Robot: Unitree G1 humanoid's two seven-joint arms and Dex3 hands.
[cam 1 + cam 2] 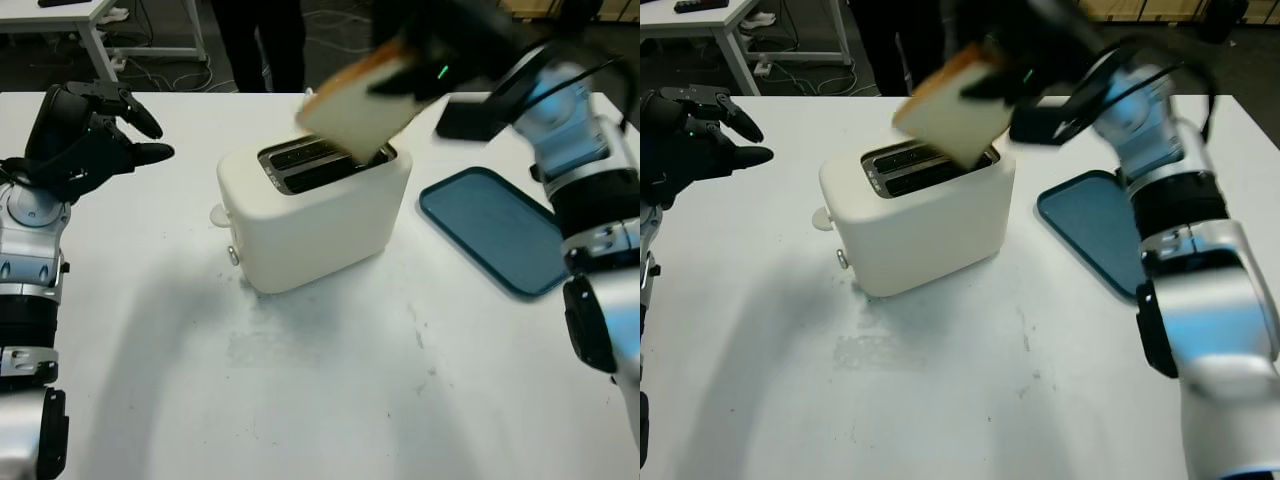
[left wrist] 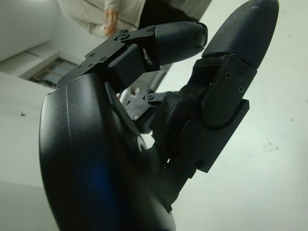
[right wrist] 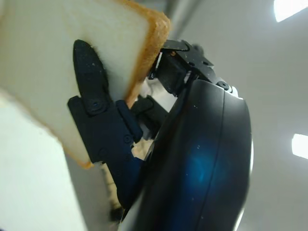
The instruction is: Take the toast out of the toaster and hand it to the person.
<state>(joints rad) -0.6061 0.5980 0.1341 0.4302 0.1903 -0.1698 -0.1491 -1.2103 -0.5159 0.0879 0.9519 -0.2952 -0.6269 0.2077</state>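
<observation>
A slice of toast (image 1: 362, 105) hangs tilted just above the slots of the cream toaster (image 1: 310, 215) in the middle of the white table. My right hand (image 1: 440, 50) is shut on the toast, one black finger (image 3: 94, 101) pressed across its pale face (image 3: 43, 53). Its lower corner sits over the toaster's right slot end. My left hand (image 1: 95, 135) hovers nearly shut over the table's left side, apart from the toaster. A person in dark trousers (image 1: 262, 40) stands beyond the far edge of the table.
A blue tray (image 1: 495, 230) lies on the table right of the toaster, under my right forearm. A white desk (image 1: 70, 20) stands on the floor at the back left.
</observation>
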